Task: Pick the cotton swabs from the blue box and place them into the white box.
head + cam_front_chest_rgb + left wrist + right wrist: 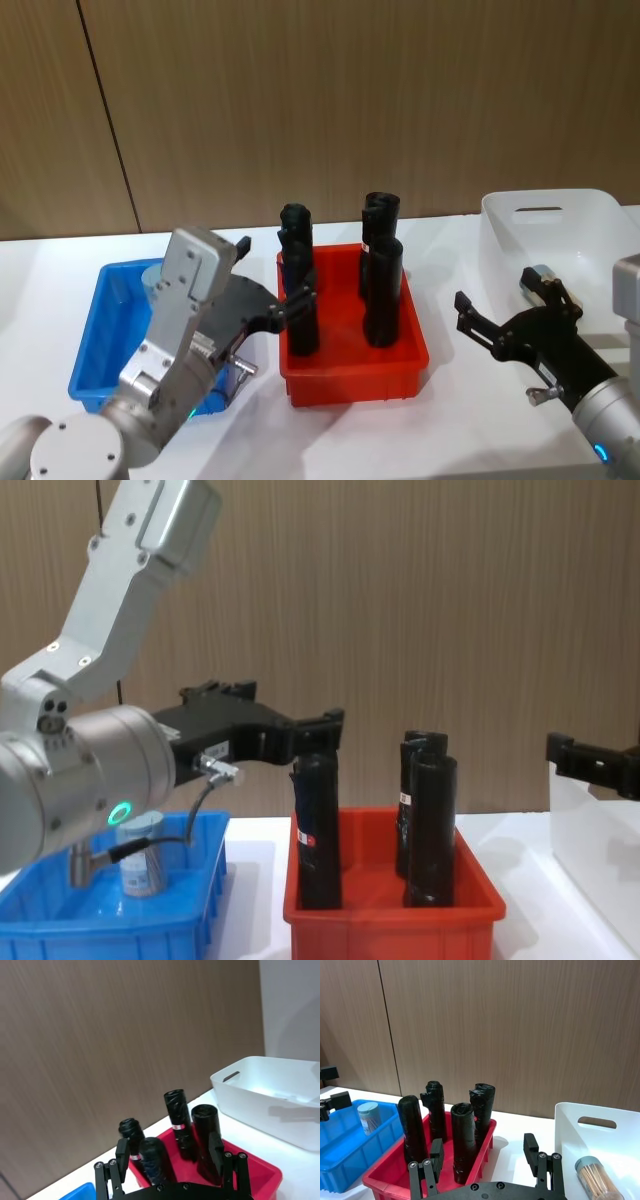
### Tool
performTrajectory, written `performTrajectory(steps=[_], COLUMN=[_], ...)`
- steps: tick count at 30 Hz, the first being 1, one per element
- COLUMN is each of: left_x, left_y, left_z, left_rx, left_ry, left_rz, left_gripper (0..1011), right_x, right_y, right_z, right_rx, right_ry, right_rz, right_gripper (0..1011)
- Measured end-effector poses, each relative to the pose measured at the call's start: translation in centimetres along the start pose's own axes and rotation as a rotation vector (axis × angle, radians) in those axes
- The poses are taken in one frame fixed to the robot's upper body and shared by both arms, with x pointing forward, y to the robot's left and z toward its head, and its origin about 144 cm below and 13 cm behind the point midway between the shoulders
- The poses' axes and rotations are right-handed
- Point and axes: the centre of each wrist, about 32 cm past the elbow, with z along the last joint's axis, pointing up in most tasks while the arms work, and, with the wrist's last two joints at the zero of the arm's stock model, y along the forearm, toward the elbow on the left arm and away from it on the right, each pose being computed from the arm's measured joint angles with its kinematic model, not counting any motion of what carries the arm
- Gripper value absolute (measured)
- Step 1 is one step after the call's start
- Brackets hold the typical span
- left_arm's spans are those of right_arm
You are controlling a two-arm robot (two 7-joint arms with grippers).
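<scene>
Left gripper hangs wide, empty, by the bright blue plastic bin; next I'd lower it around the clear grey-lidded swab jar, right gripper open near the translucent white tub.

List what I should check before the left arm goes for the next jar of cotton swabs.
1. A jar of cotton swabs stands in the blue box: ok, upright.
2. The left gripper is open and empty: ok.
3. It is above that jar: not ok, raised, pointing toward the black rolls.
4. The white box has room: ok, another jar inside.
5. The right gripper is out of the way: ok, open, by the white box.
</scene>
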Motion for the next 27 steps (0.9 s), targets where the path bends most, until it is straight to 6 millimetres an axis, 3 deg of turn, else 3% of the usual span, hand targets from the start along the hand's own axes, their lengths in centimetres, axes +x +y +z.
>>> performTrajectory(steps=[10, 27], left_x=[-1.1, -1.2], left_y=[1.2, 1.3], left_z=[-0.6, -0.6], left_rx=[-0.007, -0.008], left_ry=[-0.029, -0.031], left_rz=[0.071, 0.077], left_gripper=[1004, 1004], right_x=[0.0, 0.0], right_y=[0.0, 0.0], right_z=[0.0, 0.0], right_rx=[0.0, -0.001], right_ry=[0.0, -0.001], right_rz=[0.0, 0.001], right_gripper=[1002, 1002])
